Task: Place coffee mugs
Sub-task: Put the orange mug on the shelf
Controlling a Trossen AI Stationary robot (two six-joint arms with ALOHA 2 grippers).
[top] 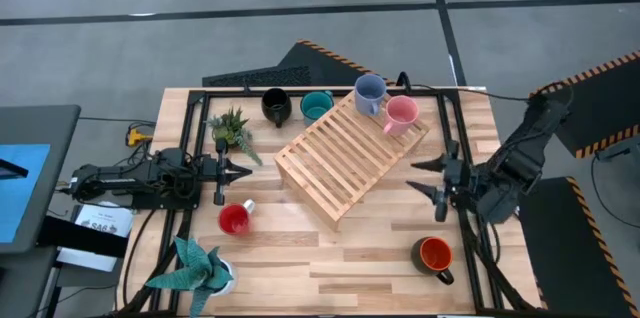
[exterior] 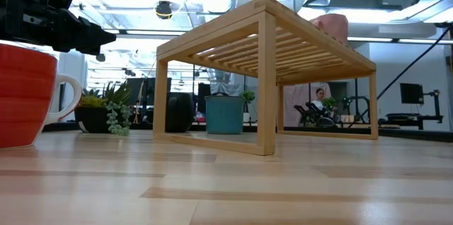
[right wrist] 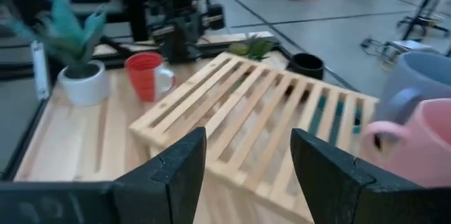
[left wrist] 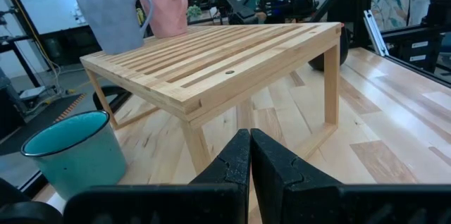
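Overhead, a butcher-block table (top: pixel 330 248) of pale glued strips fills the centre of the frame. At its middle stands a slatted wooden rack (top: pixel 345 153), a low rectangular stand of parallel light slats on square legs, set diagonally.

Two glossy mugs rest on the rack's upper-right end: the lavender-blue mug (top: pixel 369 94) and, touching or just beside it to the lower right, the pink mug (top: pixel 400 115). Above and to the left of the rack, on the table itself, sit the teal mug (top: pixel 316 106) and, to its left, the rounded black mug (top: pixel 276 107). The red mug (top: pixel 234 220), cylindrical with a white handle, stands at lower left of centre. The orange-red mug (top: pixel 434 255), with a black handle, stands at lower right.

The left gripper (top: pixel 243 169) lies at left of centre, above the red mug, its dark fingers (left wrist: pixel 248 168) pressed together on nothing and pointing toward the rack. The right gripper (top: pixel 418 177) lies at right of centre, just off the rack's right edge, its fingers (right wrist: pixel 176 168) partly open and empty.

A leafy potted plant (top: pixel 231 129) stands at upper left, just left of the black mug; a spiky teal-leaved plant in a white pot (top: pixel 200 266) occupies the lower-left corner.
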